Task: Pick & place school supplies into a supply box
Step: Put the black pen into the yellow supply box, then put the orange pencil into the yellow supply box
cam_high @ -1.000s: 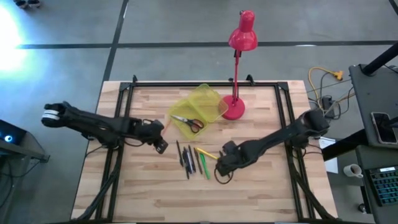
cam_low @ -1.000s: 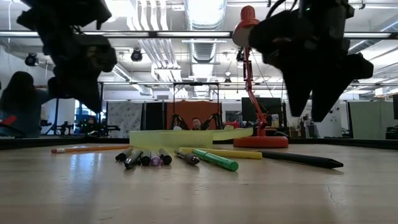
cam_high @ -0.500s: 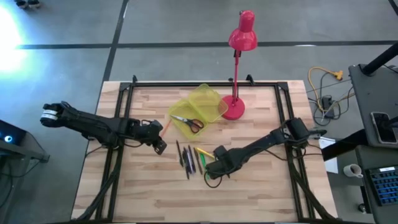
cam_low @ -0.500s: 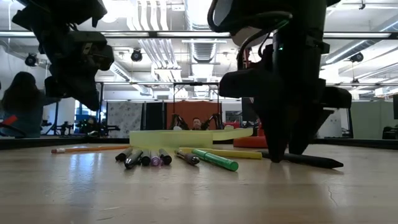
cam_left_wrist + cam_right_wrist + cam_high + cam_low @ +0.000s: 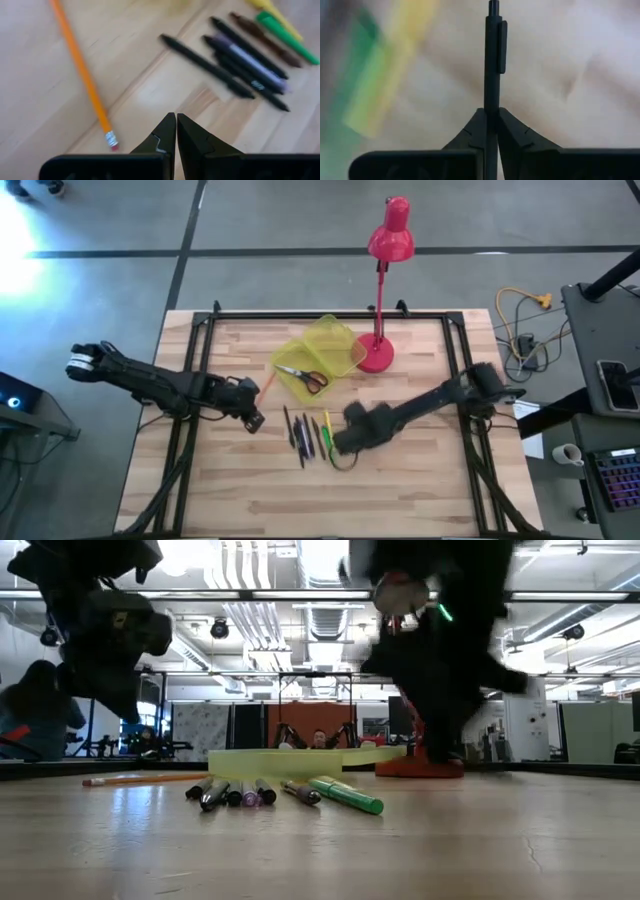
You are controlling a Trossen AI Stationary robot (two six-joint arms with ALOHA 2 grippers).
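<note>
Right gripper [image 5: 491,120] jaws clenched on a dark pen [image 5: 492,55], left gripper [image 5: 176,131] jaws closed empty beside orange pencil [image 5: 82,75]

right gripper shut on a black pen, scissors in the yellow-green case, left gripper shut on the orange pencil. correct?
Only the last part is wrong. In the left wrist view, the left gripper is shut on nothing; the orange pencil lies free on the table beside it. The right gripper is shut on the black pen, and the scissors lie in the yellow-green case.
</note>
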